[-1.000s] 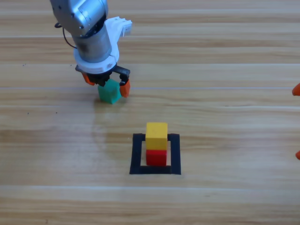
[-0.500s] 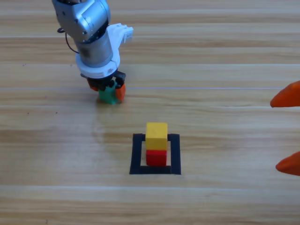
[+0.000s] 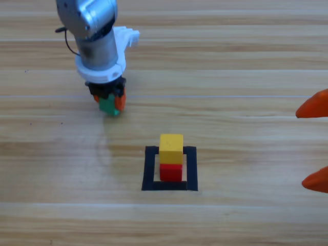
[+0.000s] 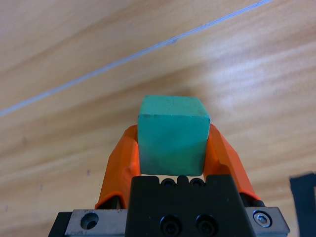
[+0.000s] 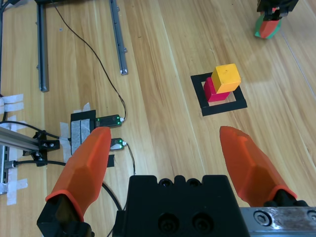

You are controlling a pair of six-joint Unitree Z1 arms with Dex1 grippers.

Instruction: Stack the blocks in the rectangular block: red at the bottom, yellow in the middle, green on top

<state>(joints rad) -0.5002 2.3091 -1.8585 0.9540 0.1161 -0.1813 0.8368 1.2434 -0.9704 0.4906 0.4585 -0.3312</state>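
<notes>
We had the left gripper [image 3: 108, 102] clamped on the green [image 4: 172, 135] cube — yellow [image 3: 171, 148] already sat on red [image 3: 171, 172] inside the rectangular block [image 3: 149, 169], well ahead. The right gripper [image 3: 313, 144] waited wide, aside.

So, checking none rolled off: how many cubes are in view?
3. Red cube inside the tape outline, yellow cube on top of it, green cube clamped in the left gripper.

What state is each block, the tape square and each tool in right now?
Small teal-green cube: clamped in left tool.
Small yellow cube: stacked on red.
Small red cube: inside tape square.
Black tape square: holds two-cube stack.
Left tool: shut on cube.
Right tool: open, waiting aside.
</notes>
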